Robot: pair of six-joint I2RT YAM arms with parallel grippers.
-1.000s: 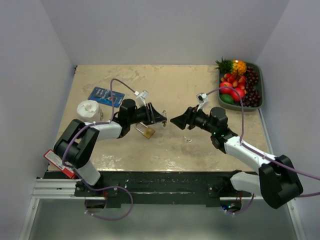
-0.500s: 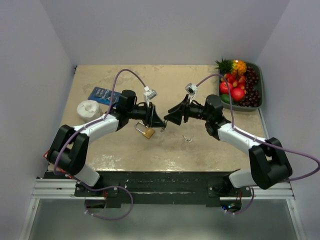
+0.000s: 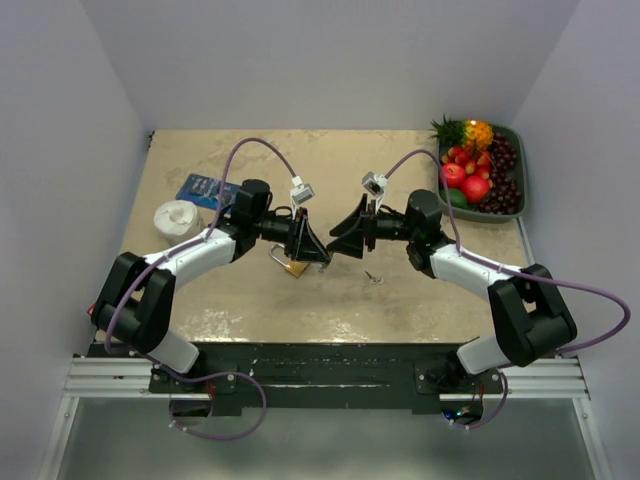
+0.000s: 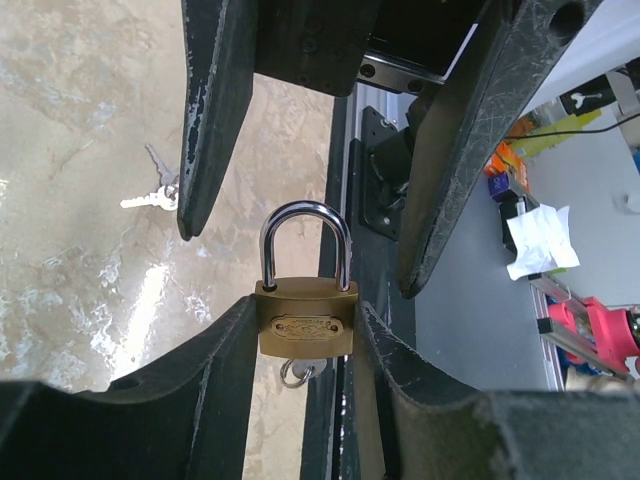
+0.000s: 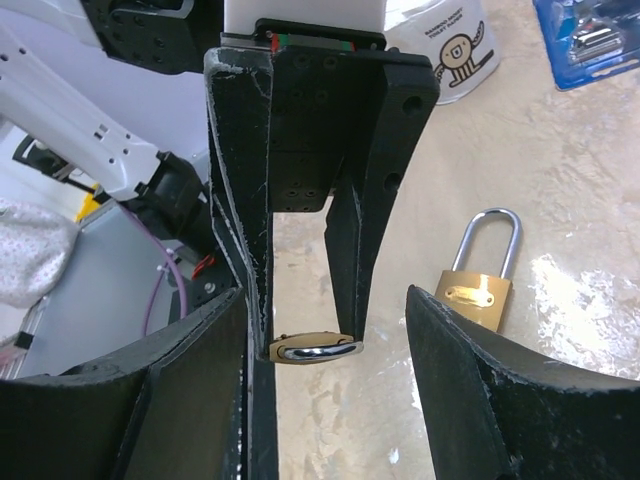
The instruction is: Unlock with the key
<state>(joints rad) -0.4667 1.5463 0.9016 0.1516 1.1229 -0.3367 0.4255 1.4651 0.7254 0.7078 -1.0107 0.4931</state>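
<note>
My left gripper (image 4: 305,322) is shut on the body of a brass padlock (image 4: 305,318), steel shackle pointing away from the wrist. A key (image 4: 300,372) with a small ring sticks out of the lock's underside. My right gripper (image 5: 325,300) is open and faces the left one tip to tip. Its fingers (image 4: 215,110) stand on either side of the shackle without touching it. In the right wrist view the held padlock (image 5: 315,350) shows end-on between the left fingers. In the top view the left gripper (image 3: 320,254) and right gripper (image 3: 336,240) meet at mid-table.
A second brass padlock (image 3: 290,265) lies on the table under the left gripper. Loose keys (image 3: 373,276) lie near the right arm. Also there: a wrapped roll of toilet paper (image 3: 178,218), a blue packet (image 3: 208,189), a green fruit tray (image 3: 519,210) at the far right.
The right gripper has swung left and closed the gap to the left gripper. The left gripper has risen slightly with its padlock. The padlock on the table has stayed put.
</note>
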